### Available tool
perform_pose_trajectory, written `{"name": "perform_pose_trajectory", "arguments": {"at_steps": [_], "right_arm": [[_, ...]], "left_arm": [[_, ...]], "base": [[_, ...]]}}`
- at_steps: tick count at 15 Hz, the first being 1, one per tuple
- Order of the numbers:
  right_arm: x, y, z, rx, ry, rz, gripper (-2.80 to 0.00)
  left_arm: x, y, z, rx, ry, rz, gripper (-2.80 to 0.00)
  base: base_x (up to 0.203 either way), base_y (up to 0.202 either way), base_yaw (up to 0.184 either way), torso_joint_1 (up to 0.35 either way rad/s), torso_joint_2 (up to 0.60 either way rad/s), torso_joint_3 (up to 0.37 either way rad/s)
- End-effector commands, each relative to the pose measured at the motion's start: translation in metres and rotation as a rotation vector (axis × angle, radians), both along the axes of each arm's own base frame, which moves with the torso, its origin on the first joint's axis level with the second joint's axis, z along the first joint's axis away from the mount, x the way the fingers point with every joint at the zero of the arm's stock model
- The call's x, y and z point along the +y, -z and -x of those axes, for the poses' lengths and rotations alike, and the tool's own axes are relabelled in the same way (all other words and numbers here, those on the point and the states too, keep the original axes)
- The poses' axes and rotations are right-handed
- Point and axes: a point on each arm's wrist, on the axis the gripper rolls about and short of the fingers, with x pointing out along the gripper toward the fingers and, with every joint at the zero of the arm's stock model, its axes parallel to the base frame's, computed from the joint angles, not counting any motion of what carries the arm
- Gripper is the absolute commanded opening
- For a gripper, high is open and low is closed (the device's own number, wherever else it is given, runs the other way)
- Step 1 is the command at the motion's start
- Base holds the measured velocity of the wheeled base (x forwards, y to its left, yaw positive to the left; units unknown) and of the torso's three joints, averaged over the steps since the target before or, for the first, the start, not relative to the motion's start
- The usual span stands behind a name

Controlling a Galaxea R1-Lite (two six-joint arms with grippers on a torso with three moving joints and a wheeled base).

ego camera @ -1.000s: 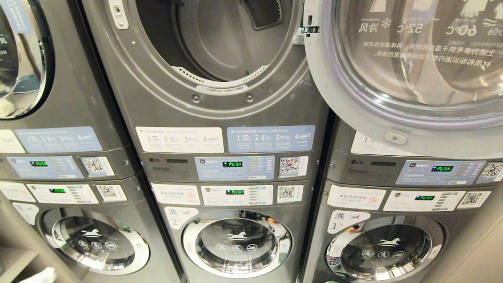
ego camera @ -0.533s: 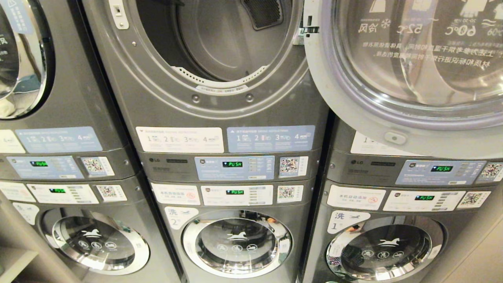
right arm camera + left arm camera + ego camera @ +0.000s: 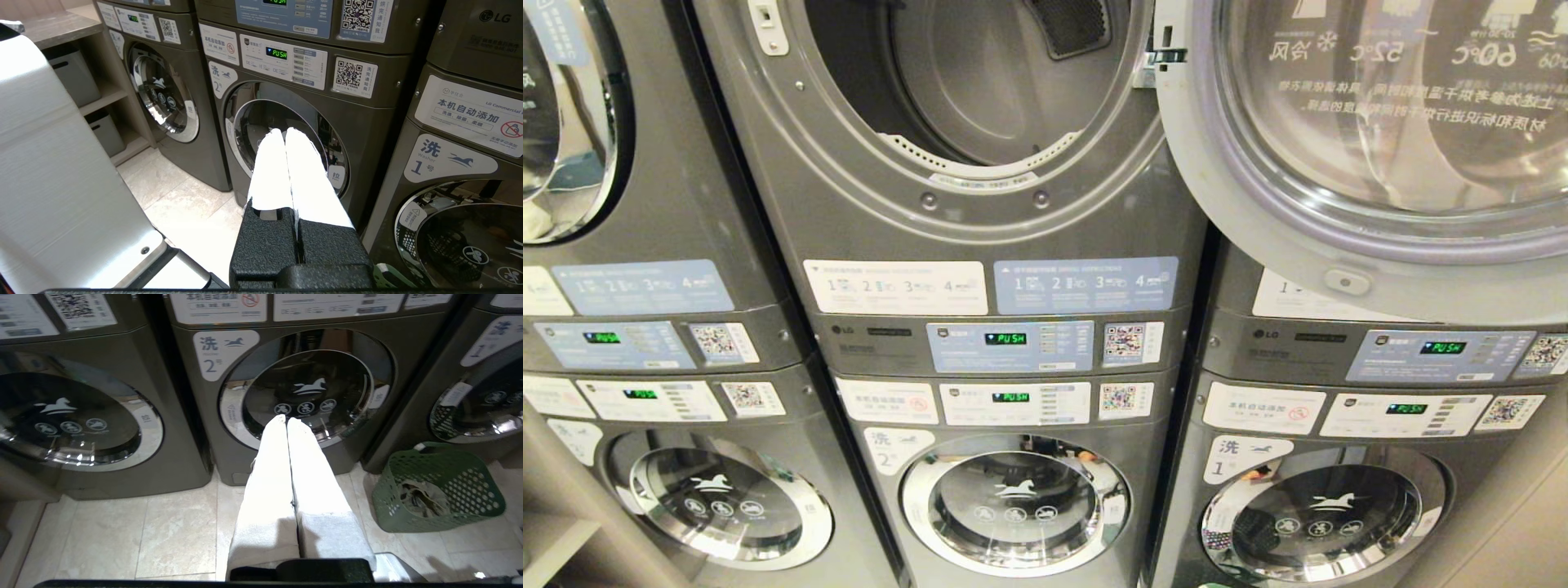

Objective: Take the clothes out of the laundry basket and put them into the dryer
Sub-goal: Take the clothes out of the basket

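The dryer [image 3: 1013, 216] stands open at the top middle of the head view, its drum bare, and its round door [image 3: 1380, 163] is swung out to the right. Neither gripper shows in that view. In the left wrist view the green laundry basket [image 3: 461, 477] sits on the floor before the washers, with brownish clothes [image 3: 423, 496] inside. My left gripper [image 3: 286, 418] is shut and empty, low down, pointing at the door of washer no. 2, with the basket off to one side. My right gripper [image 3: 284, 131] is also shut and empty, facing that same washer door.
Washer no. 2 [image 3: 306, 388] sits directly under the open dryer, with closed washers on both sides. A wooden shelf [image 3: 61, 24] with grey bins [image 3: 75, 77] stands at the left. Pale floor tiles [image 3: 122, 531] lie in front of the machines.
The white tip of my left gripper has dropped out of the head view's bottom left corner. The whole head view has shifted slightly, so the camera moved. The right arm is still.
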Motion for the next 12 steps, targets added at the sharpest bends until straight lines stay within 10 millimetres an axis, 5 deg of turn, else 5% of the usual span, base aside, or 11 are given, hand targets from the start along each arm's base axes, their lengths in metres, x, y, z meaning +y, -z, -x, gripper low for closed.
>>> {"name": "perform_pose_trajectory", "arguments": {"at_steps": [1,8,12], "right_arm": [[-0.002,0.001,0.003,-0.032,-0.003,-0.022,-2.8],[-0.002,0.001,0.003,-0.03,-0.004,-0.024,-2.8],[-0.002,0.001,0.003,-0.033,-0.004,-0.02,-2.8]], "left_arm": [[0.0,0.0,0.001,-0.008,-0.072,-0.001,-2.8],[-0.001,0.003,0.022,-0.275,-0.076,-0.011,-2.8],[-0.001,0.004,0.022,-0.276,-0.074,-0.022,-2.8]], "base": [[0.0,0.0,0.0,-0.041,0.11,0.061],[0.0,0.0,0.0,-0.054,0.12,0.062],[0.0,0.0,0.0,-0.047,0.12,0.055]]}}
